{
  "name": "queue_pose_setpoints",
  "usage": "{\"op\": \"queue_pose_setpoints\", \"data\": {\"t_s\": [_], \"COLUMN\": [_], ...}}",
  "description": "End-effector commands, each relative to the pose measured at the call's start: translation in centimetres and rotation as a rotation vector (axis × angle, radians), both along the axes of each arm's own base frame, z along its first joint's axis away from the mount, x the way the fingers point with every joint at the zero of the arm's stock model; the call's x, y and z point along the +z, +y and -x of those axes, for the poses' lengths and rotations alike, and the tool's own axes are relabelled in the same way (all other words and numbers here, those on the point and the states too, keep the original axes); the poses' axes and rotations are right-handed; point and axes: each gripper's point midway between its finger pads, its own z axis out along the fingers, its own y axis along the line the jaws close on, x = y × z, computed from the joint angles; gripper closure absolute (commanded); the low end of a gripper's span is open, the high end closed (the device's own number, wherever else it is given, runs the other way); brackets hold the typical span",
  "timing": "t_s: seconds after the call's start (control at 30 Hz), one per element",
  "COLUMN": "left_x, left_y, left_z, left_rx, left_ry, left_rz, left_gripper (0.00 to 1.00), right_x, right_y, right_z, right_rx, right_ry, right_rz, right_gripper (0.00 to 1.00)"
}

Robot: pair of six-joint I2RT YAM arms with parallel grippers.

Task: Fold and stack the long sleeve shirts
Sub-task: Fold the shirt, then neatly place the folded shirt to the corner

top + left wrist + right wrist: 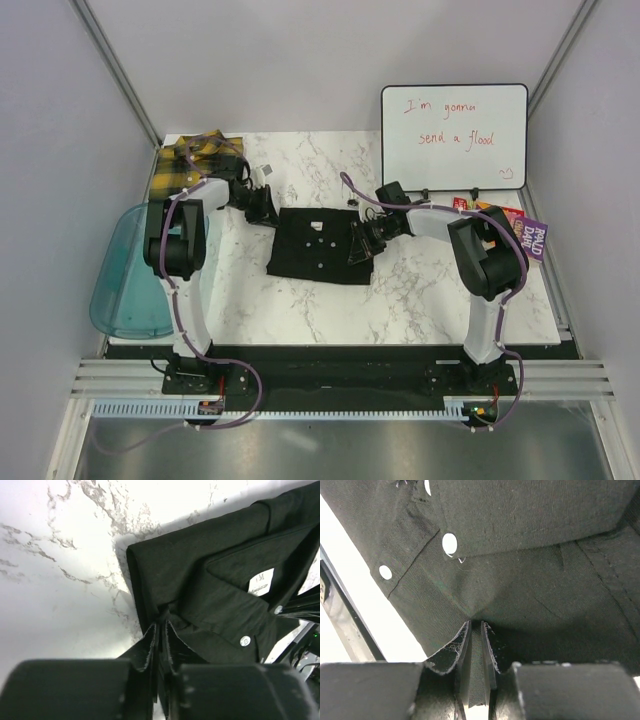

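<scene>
The black long sleeve shirt (318,245) lies partly folded on the marble table (420,290), its white buttons facing up. My left gripper (262,208) is at the shirt's far left corner. In the left wrist view the jaws stand narrow, shut on a pinch of black cloth (200,580) at the folded edge beside the collar. My right gripper (362,243) is at the shirt's right edge and is shut on a fold of the same shirt (530,580), near two white buttons (449,543). The yellow-and-black plaid shirt (190,160) lies bunched at the back left corner.
A translucent blue tub (125,270) hangs off the table's left side next to the left arm. A whiteboard (453,133) stands at the back right, with a book and snack packets (515,230) below it behind the right arm.
</scene>
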Motion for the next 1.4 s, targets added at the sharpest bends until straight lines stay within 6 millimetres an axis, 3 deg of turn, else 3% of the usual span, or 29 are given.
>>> {"op": "queue_pose_setpoints", "data": {"t_s": [0.0,0.07,0.1,0.17,0.2,0.23,0.3,0.33,0.4,0.43,0.5,0.53,0.63,0.77,0.8,0.9,0.97,1.07,1.17,1.2,1.27,1.33,1.37], "left_x": [1.5,2.2,3.4,5.3,6.2,8.7,11.7,12.8,14.1,12.8,13.2,11.9,9.7,5.0,3.0,-0.2,-0.3,1.5,4.0,4.7,7.0,9.2,11.5], "left_y": [0.0,0.5,1.0,1.3,1.7,1.0,-0.9,-1.6,-3.4,-3.7,-4.6,-4.6,-4.9,-4.1,-3.0,-1.1,-1.2,-2.6,-3.6,-3.6,-3.5,-2.7,-2.1], "left_z": [-2.0,-2.8,-3.3,-3.6,-3.6,-2.2,0.4,2.8,6.3,8.7,11.6,13.2,14.9,14.3,13.6,12.7,12.8,14.3,14.8,14.8,14.3,12.7,12.0], "left_rx": [0.012,0.025,0.038,0.041,0.052,0.015,-0.051,-0.075,-0.122,-0.128,-0.161,-0.161,-0.163,-0.097,-0.045,0.046,0.051,-0.045,-0.119,-0.118,-0.137,-0.15,-0.142], "left_ry": [-0.07,-0.125,-0.163,-0.223,-0.241,-0.281,-0.286,-0.27,-0.198,-0.125,-0.085,-0.035,0.044,0.127,0.149,0.216,0.234,0.194,0.093,0.078,-0.013,-0.168,-0.281], "left_rz": [0.001,-0.017,-0.021,0.016,0.017,0.078,0.211,0.267,0.38,0.407,0.454,0.463,0.468,0.371,0.313,0.271,0.272,0.293,0.287,0.295,0.282,0.219,0.178], "left_gripper": [0.98,0.98,0.97,0.85,0.72,0.67,0.58,0.57,0.54,0.54,0.55,0.55,0.58,0.64,0.65,0.68,0.68,0.66,0.63,0.61,0.58,0.52,0.49], "right_x": [-1.5,-0.9,-0.6,0.9,1.5,3.2,5.6,7.4,9.2,9.7,10.3,9.5,7.7,4.5,2.9,-0.9,-2.5,-3.5,-2.7,-1.7,-0.7,2.4,3.6], "right_y": [-2.6,-2.6,-2.5,-2.2,-2.1,-1.7,-0.9,-0.6,0.1,0.3,0.8,0.9,1.1,0.9,0.5,-1.8,-3.4,-6.0,-7.7,-8.0,-8.5,-7.5,-7.1], "right_z": [-0.8,-1.2,-1.3,-1.9,-1.9,-2.1,-1.6,-1.3,-0.2,0.7,1.8,2.7,3.7,3.7,3.7,3.3,2.7,2.6,1.0,-0.2,-0.2,-1.2,-1.3], "right_rx": [-0.005,-0.001,0.005,0.01,0.012,0.013,0.015,0.012,0.021,-0.002,0.006,-0.004,-0.006,-0.003,-0.009,-0.025,-0.039,-0.024,-0.011,-0.011,0.028,0.049,0.055], "right_ry": [-0.044,-0.066,-0.075,-0.104,-0.107,-0.136,-0.136,-0.156,-0.138,-0.094,-0.054,-0.002,0.051,0.103,0.136,0.16,0.162,0.156,0.055,0.017,0.009,-0.054,-0.077], "right_rz": [0.127,0.126,0.125,0.103,0.092,0.064,-0.007,-0.042,-0.121,-0.145,-0.198,-0.201,-0.216,-0.185,-0.166,-0.063,-0.01,0.084,0.173,0.178,0.2,0.144,0.112], "right_gripper": [0.79,0.79,0.79,0.79,0.78,0.77,0.74,0.73,0.72,0.71,0.71,0.71,0.72,0.74,0.74,0.75,0.76,0.77,0.76,0.76,0.75,0.74,0.72]}}
